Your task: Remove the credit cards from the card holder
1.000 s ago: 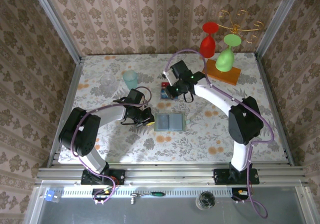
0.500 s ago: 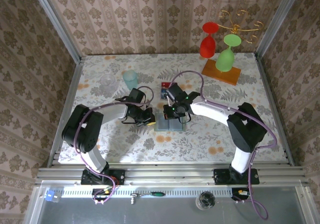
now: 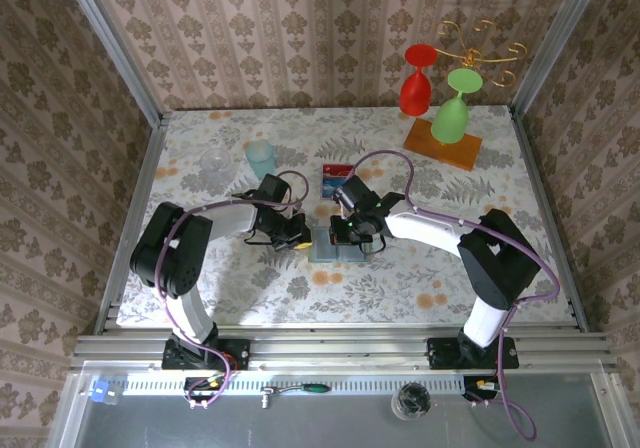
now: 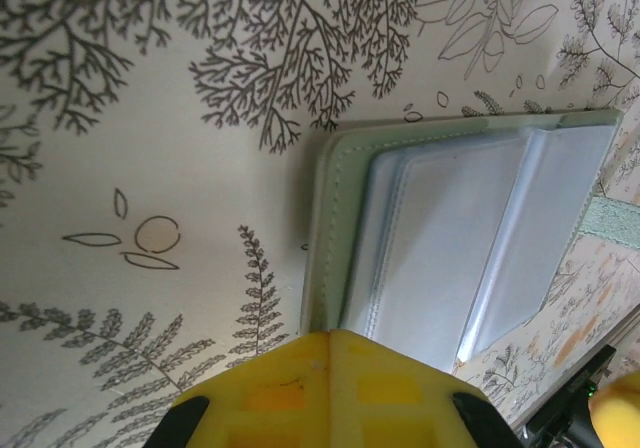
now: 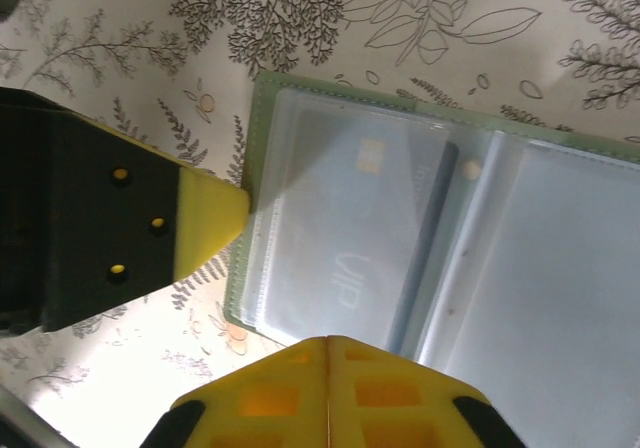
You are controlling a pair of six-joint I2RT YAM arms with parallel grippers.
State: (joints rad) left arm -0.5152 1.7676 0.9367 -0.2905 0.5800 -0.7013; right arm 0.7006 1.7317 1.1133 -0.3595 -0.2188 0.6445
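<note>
The card holder (image 3: 341, 244) lies opened flat like a book on the flowered table (image 3: 250, 290), a pale grey-green wallet with a stitched border and rounded corners, its two panels lined with cloudy clear plastic sleeves (image 5: 560, 258). From the left wrist view the card holder (image 4: 325, 223) shows its green rim running round the frosted pockets, which overlap one another towards the spine. In the right wrist view the card holder (image 5: 262, 168) has one card (image 5: 345, 238) showing dimly through the left-hand sleeve, with a small gold chip patch and faint lettering; its colour is hard to tell through the plastic. The left gripper (image 3: 299, 242) sits at the card holder's left edge, its yellow fingertips (image 5: 212, 218) pressed together to a point that touches the rim. In its own view, the left gripper (image 4: 328, 343) has its jaws meeting in one seam with nothing between them. The right gripper (image 3: 352, 236) hangs over the card holder's middle, and the right gripper (image 5: 328, 346) likewise has its jaws closed tight on nothing. Just beyond the card holder lies a small pile of credit cards (image 3: 333, 179), red and blue showing.
</note>
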